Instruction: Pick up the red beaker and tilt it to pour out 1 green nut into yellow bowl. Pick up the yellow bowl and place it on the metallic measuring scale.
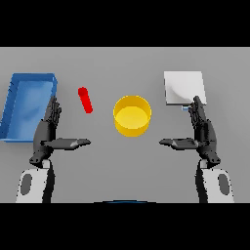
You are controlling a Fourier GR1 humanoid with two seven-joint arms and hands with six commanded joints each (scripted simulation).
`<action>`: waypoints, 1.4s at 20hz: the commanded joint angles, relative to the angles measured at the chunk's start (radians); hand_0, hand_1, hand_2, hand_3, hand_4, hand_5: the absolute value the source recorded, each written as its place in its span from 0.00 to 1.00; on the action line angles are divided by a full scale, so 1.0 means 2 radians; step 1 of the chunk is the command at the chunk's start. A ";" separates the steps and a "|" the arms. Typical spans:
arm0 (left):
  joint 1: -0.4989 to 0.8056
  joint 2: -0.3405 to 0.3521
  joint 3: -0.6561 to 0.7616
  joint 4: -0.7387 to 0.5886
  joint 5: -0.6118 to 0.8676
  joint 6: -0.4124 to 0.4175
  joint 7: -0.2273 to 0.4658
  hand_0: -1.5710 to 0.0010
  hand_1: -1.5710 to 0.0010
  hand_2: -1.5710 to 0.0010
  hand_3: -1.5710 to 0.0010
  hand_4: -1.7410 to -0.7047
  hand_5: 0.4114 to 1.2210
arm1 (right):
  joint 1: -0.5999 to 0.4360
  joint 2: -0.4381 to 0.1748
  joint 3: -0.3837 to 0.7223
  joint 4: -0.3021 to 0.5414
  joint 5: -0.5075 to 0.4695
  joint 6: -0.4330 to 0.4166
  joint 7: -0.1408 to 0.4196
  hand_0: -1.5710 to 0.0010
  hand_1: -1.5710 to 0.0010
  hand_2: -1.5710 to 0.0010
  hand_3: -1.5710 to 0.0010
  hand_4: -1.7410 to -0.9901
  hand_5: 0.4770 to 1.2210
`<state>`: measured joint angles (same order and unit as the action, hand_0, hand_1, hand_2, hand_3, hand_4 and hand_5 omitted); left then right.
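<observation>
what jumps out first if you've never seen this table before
The bright yellow bowl sits mid-table and draws the eye first, with the small red beaker just to its left. A big blue bin fills the far left and the pale metallic scale lies at upper right. Nearer, the left robot hand and right robot hand hang open, thumbs pointing inward, touching nothing.
</observation>
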<state>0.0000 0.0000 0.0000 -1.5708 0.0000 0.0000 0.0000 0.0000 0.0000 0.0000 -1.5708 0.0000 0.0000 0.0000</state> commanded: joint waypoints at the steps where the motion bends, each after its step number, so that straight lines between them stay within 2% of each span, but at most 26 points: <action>1: 0.000 -0.001 -0.001 0.000 -0.001 0.001 0.000 1.00 1.00 1.00 1.00 0.52 0.33 | -0.001 0.000 0.000 0.000 0.000 -0.001 0.001 1.00 1.00 1.00 1.00 0.75 0.13; 6: 0.002 -0.011 -0.011 -0.002 -0.010 0.006 0.001 1.00 1.00 1.00 1.00 0.52 0.33 | -0.005 0.007 0.005 0.004 0.006 -0.005 0.001 1.00 1.00 1.00 1.00 0.75 0.13; 8: 0.025 0.009 -0.035 -0.036 -0.039 -0.003 -0.011 1.00 1.00 1.00 1.00 0.52 0.33 | 0.006 -0.028 0.025 -0.013 0.066 -0.015 -0.014 1.00 1.00 1.00 1.00 0.75 0.13; 11: 0.039 0.015 -0.054 -0.061 -0.060 -0.003 0.006 1.00 1.00 1.00 1.00 0.52 0.32 | 0.020 -0.035 0.042 -0.032 0.089 -0.014 -0.020 1.00 1.00 1.00 1.00 0.73 0.14; 13: 0.038 0.014 -0.057 -0.067 -0.063 -0.002 0.024 1.00 1.00 1.00 1.00 0.53 0.31 | 0.018 -0.036 0.043 -0.034 0.089 -0.012 -0.014 1.00 1.00 1.00 1.00 0.73 0.14; 16: 0.037 0.017 -0.060 -0.060 -0.070 -0.004 0.023 1.00 1.00 1.00 1.00 0.55 0.30 | 0.012 -0.035 0.037 -0.037 0.066 0.002 -0.013 1.00 1.00 1.00 1.00 0.66 0.16; 17: 0.034 0.014 -0.063 -0.063 -0.072 -0.002 0.024 1.00 1.00 1.00 1.00 0.55 0.30 | 0.019 -0.035 0.037 -0.040 0.059 0.008 -0.022 1.00 1.00 1.00 1.00 0.64 0.17; 20: 0.010 0.011 -0.056 -0.029 -0.071 0.000 0.040 1.00 1.00 1.00 1.00 0.53 0.30 | 0.016 -0.042 0.033 -0.035 0.052 0.017 -0.031 1.00 1.00 1.00 1.00 0.60 0.19; 24: -0.033 0.013 -0.040 0.029 -0.078 0.009 0.024 1.00 1.00 1.00 1.00 0.51 0.31 | 0.016 -0.045 0.031 -0.029 0.051 0.022 -0.040 1.00 1.00 1.00 1.00 0.59 0.20; 28: -0.100 0.010 -0.019 0.110 -0.083 0.026 0.008 1.00 1.00 1.00 1.00 0.51 0.30 | 0.014 -0.043 0.030 -0.027 0.054 0.017 -0.034 1.00 1.00 1.00 1.00 0.60 0.19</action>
<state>-0.2023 0.0202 -0.0375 -1.3508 -0.1659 0.0525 0.0205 0.0272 -0.0853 0.0602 -1.6249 0.1076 0.0339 -0.0675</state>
